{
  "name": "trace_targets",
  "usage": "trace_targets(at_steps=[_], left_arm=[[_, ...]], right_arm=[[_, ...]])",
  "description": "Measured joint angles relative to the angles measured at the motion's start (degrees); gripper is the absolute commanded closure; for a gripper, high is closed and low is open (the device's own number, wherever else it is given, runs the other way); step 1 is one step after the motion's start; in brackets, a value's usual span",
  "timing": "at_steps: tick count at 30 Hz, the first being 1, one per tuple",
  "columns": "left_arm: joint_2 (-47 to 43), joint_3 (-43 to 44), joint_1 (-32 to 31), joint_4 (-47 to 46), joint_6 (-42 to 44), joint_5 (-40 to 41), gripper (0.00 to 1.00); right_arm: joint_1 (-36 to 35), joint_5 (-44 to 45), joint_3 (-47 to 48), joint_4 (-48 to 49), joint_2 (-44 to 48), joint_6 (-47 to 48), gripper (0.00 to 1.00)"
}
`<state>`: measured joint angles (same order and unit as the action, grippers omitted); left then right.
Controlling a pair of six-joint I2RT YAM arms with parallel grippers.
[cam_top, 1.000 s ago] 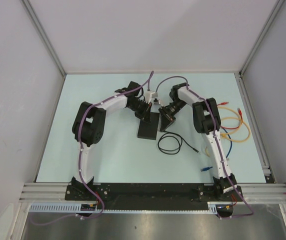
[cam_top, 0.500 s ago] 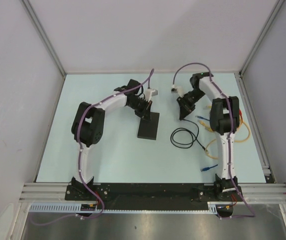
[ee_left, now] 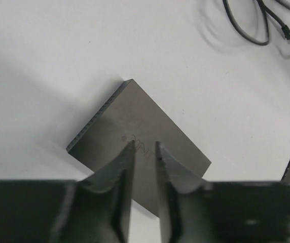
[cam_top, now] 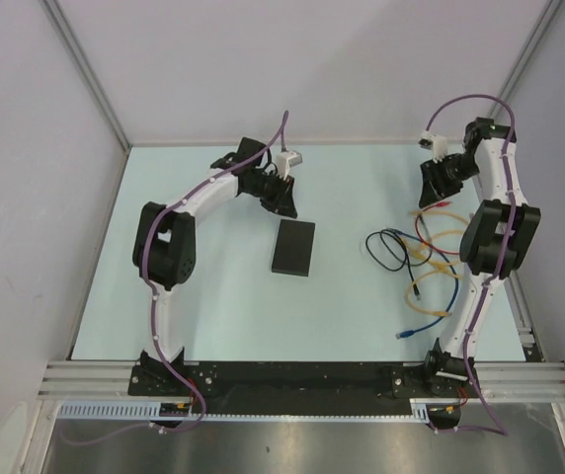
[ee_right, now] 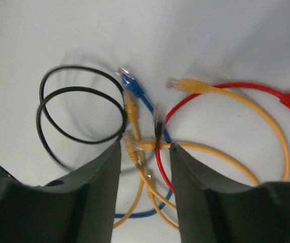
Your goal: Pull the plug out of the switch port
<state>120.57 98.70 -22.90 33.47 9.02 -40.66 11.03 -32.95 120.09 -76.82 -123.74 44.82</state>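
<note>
The switch [cam_top: 293, 247] is a flat matte-black box lying in the middle of the table; its row of sockets [ee_left: 92, 124] holds no plug. My left gripper [cam_top: 286, 200] hovers just behind it, and its jaws [ee_left: 145, 145] stand slightly apart above the box's top with nothing between them. The black cable [cam_top: 388, 248] lies looped to the right of the switch, one plug [ee_left: 287, 34] resting on the table. My right gripper [cam_top: 430, 190] is at the far right, open above the cable pile [ee_right: 145, 146]. A blurred dark plug [ee_right: 158, 127] shows below it, not gripped.
Yellow cables [cam_top: 450, 243], a red one [cam_top: 442, 207] and a blue one [cam_top: 429, 302] lie tangled along the right side, next to the black loop [ee_right: 79, 109]. The enclosure's metal rail [cam_top: 505, 247] and white walls bound the table.
My right arm swung away to the far right, dragging the black cable away from the switch, and its jaws opened. My left gripper drew back off the switch and parted slightly.
</note>
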Motion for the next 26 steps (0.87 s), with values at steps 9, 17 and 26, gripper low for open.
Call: trace_targets(at_steps=[9, 17, 26], left_arm=[[-6.67, -6.19, 1.36, -1.77, -1.07, 5.73, 0.01], [-14.10, -4.04, 3.67, -1.20, -1.55, 18.78, 0.00], [-15.13, 8.96, 11.23, 0.70, -2.97, 26.80, 0.00]], right_arm=[[-2.82, 12.00, 5.84, 14.43, -2.38, -16.74, 0.00], [-9.99, 32.76, 13.00, 31.89, -1.22, -36.70, 0.00], [-20.15, 38.10, 13.27, 35.30, 0.24, -42.32, 0.00]])
